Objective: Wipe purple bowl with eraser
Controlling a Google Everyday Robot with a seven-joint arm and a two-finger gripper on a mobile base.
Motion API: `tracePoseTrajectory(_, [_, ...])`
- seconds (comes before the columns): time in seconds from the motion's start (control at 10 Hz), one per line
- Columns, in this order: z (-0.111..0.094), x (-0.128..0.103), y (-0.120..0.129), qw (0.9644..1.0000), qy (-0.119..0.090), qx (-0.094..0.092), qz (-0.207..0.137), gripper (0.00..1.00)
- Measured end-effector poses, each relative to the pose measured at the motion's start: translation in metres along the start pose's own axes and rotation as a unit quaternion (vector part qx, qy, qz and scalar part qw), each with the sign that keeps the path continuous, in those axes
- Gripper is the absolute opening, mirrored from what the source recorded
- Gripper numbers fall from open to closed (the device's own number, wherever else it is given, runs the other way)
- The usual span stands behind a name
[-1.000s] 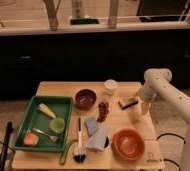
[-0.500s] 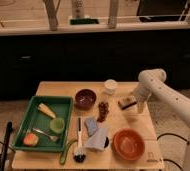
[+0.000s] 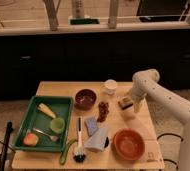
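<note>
The purple bowl [image 3: 85, 98] sits on the wooden table [image 3: 63, 90], left of centre and near the far edge. The eraser [image 3: 123, 104], a small block with a dark top and pale base, lies on the right side of the table, below the white cup [image 3: 110, 86]. My gripper [image 3: 131, 103] hangs from the white arm [image 3: 153, 90] and is right at the eraser's right side, low over the table. It is about a bowl's width and a half to the right of the purple bowl.
A green tray [image 3: 63, 102] at the left holds a green cup [image 3: 57, 124], a yellow item and an orange item. A dish brush [image 3: 79, 145], a blue-grey cloth [image 3: 95, 134], a dark red cluster [image 3: 103, 110] and an orange bowl [image 3: 128, 142] lie toward the front.
The arm has swung slightly left, bringing the gripper a little closer to the eraser. The eraser and bowls have not moved.
</note>
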Motion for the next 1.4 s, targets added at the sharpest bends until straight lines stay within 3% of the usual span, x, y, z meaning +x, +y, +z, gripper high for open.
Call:
tracePoseTrajectory(0.5, [0.022, 0.006, -0.007, 0.9997, 0.004, -0.025, -0.002, 0.79])
tracePoseTrajectory(0.8, [0.026, 0.016, -0.01, 0.9995, 0.008, -0.03, 0.003, 0.55])
tracePoseTrajectory(1.3, [0.018, 0.028, -0.015, 0.9995, 0.007, -0.031, 0.002, 0.04])
tracePoseTrajectory(1.4, [0.013, 0.028, -0.015, 0.9995, 0.001, -0.032, -0.001, 0.0])
